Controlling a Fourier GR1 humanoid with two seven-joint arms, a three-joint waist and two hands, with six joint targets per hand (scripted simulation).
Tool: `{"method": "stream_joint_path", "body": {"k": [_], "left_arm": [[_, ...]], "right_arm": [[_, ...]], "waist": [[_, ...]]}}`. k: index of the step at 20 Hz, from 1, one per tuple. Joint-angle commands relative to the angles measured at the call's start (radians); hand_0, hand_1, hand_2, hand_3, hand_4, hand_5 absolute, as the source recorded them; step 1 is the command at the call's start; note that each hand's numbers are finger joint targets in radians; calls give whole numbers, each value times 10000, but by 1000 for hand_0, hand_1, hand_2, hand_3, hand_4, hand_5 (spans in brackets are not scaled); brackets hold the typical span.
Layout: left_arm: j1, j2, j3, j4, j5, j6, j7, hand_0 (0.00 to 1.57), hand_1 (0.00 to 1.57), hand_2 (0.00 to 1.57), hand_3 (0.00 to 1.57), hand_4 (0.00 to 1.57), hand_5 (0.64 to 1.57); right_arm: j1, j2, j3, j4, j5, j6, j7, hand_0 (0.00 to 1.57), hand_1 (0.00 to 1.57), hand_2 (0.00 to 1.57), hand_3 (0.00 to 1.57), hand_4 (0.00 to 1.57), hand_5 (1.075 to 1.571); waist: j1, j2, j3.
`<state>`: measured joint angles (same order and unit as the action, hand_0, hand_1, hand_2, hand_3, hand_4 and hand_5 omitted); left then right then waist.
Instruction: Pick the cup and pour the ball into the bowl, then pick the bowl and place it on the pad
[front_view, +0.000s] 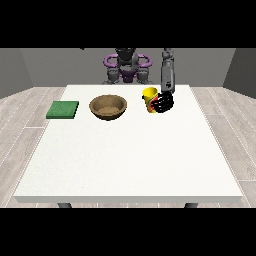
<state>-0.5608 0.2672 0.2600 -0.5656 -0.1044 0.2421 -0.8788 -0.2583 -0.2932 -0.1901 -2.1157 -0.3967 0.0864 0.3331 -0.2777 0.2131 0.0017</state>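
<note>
A yellow cup (148, 96) stands on the white table (130, 150) at the back right. The black hand at the view's right (164, 102) is against the cup's right side, its fingers curled round it. The ball is hidden from view. A brown wooden bowl (108, 107) rests left of the cup, apart from it. A green square pad (63, 109) lies flat further left, near the table's left edge. The other hand does not show.
The robot's torso (127, 67) stands behind the table's far edge. The grey forearm (167, 75) comes down from above to the cup. Wooden floor surrounds the table.
</note>
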Motion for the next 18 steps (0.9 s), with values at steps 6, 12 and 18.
{"method": "stream_joint_path", "body": {"k": [6,12,18], "left_arm": [[-1284,-418,-1834,-84,-2440,2686,2415,1394,1394,1571,1571,1096,1526],[-2642,-409,-2662,704,-4211,4515,4622,1425,1425,1571,1571,1010,1558],[-3304,-675,-3203,1117,-5388,5562,6054,1411,1411,1571,1571,940,1564]], "right_arm": [[-183,-112,-287,1363,73,49,21,0,0,0,0,238,1560],[-848,-135,41,1341,6,123,142,0,0,0,0,292,1561],[-661,-308,-362,1883,-415,885,-480,0,0,0,0,324,1562]], "waist": [[492,-972,-7],[32,-579,-14],[-228,-227,-10]]}}
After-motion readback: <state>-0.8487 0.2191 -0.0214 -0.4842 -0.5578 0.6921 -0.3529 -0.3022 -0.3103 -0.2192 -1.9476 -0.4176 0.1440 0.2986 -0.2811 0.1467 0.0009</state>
